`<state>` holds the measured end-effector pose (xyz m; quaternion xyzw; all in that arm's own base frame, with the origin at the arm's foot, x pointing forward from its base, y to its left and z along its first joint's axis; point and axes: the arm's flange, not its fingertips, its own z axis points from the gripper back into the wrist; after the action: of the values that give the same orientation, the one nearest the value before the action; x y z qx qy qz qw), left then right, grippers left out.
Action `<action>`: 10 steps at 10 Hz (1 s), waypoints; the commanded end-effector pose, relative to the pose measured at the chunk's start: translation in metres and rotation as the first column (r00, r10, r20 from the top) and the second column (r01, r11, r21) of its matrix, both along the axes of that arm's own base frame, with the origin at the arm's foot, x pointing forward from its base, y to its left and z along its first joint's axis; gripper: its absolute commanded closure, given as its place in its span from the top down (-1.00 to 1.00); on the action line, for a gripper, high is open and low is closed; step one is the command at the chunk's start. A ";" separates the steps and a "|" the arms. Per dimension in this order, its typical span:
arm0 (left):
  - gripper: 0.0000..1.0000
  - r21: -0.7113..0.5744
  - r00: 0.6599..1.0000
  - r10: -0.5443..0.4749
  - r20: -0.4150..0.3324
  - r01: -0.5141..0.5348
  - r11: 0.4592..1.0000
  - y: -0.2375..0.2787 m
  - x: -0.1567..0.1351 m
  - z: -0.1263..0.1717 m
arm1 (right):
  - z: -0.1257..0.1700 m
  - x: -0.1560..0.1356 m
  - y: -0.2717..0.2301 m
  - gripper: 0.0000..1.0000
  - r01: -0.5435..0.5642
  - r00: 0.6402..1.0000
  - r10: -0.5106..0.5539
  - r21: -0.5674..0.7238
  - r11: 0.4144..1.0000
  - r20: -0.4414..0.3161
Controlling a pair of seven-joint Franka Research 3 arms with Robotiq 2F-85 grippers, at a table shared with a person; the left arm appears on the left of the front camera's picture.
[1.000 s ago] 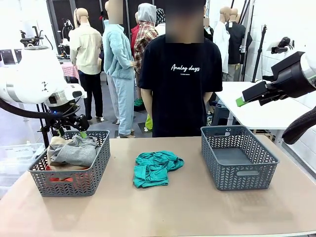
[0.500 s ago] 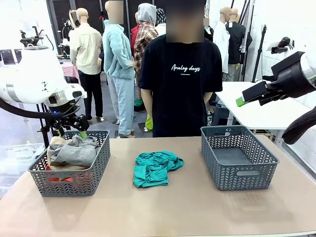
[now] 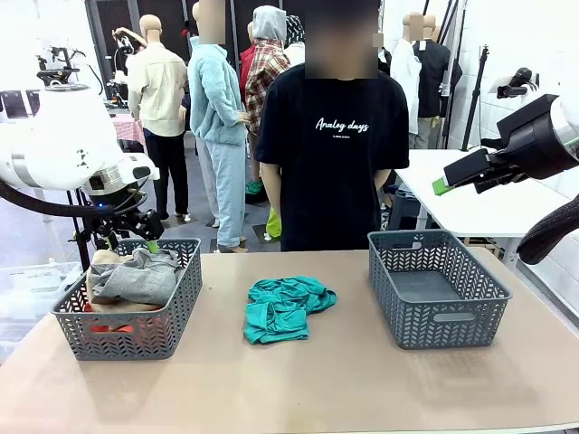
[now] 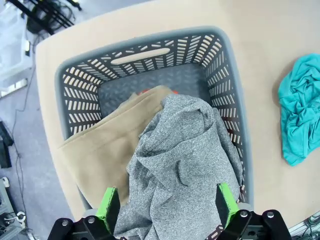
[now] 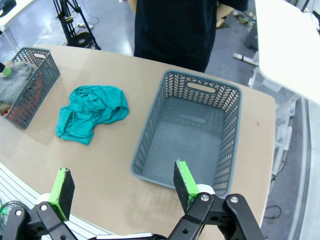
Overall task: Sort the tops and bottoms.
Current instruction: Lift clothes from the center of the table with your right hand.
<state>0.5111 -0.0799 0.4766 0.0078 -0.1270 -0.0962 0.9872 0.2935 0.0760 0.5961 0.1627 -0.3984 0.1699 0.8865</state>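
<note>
**A:** Nothing on the table has shifted since the earlier frames; both arms hang where they were, and only the person at the far side has swayed a little.

**B:** So where do the tops stand?

**A:** At the lower left of the front view, the left basket (image 3: 127,312) holds the grey top (image 3: 136,278) heaped over the tan top (image 3: 107,259), with a strip of the orange-red top (image 3: 110,327) showing through the mesh low down. The teal top (image 3: 285,308) lies crumpled on the bare table (image 3: 317,389), centre frame, between the baskets and touching neither.

**B:** And the claws?

**A:** The left gripper (image 4: 167,202) hovers over the grey heap, jaws spread wide, nothing between them. The right gripper (image 5: 120,187) hangs high at the right, jaws just as wide and empty, looking down on the right basket (image 5: 227,145), which has nothing in it.

**B:** What does the stillness mean?

**A:** I'd judge it a pause between steps: three tops appear sorted, and the teal one looks like the next pick.

**B:** Anything in the way?

**A:** The path to it seems open. The person (image 3: 330,145) stands close behind the table's far edge, so a reach across the middle would want care. The loose folds could also slip from a shallow pinch.
</note>
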 end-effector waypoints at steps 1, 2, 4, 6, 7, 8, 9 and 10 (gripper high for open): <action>1.00 -0.016 0.994 -0.059 0.096 0.061 0.998 -0.008 -0.024 0.026 | -0.003 0.000 0.001 1.00 0.005 1.000 -0.005 0.010 1.000 -0.006; 1.00 -0.140 0.942 -0.213 0.260 0.255 0.957 -0.023 -0.083 0.098 | -0.003 0.000 0.001 1.00 0.005 1.000 -0.005 0.010 1.000 -0.006; 1.00 -0.180 0.924 -0.266 0.275 0.321 0.930 -0.032 -0.102 0.109 | -0.003 0.000 0.001 1.00 0.005 1.000 -0.005 0.010 1.000 -0.006; 1.00 -0.199 0.856 -0.412 0.312 0.483 0.853 -0.056 -0.136 0.123 | -0.003 0.000 0.001 1.00 0.005 1.000 -0.005 0.010 1.000 -0.006; 1.00 -0.162 0.821 -0.460 0.339 0.533 0.831 -0.065 -0.149 0.132 | -0.003 0.000 0.001 1.00 0.005 1.000 -0.005 0.010 1.000 -0.006; 1.00 -0.145 0.797 -0.475 0.372 0.556 0.819 -0.069 -0.154 0.138 | -0.003 0.000 0.001 1.00 0.005 1.000 -0.005 0.010 1.000 -0.006; 1.00 -0.137 0.783 -0.487 0.388 0.571 0.809 -0.074 -0.157 0.141 | -0.003 0.000 0.001 1.00 0.005 1.000 -0.005 0.010 1.000 -0.006; 1.00 -0.157 0.768 -0.511 0.386 0.601 0.784 -0.083 -0.164 0.141 | -0.003 0.000 0.001 1.00 0.005 1.000 -0.005 0.010 1.000 -0.006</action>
<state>0.3475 -0.1662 0.6228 -0.1272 -0.2877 -0.3507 0.8821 0.2934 0.0761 0.5961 0.1625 -0.3985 0.1701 0.8865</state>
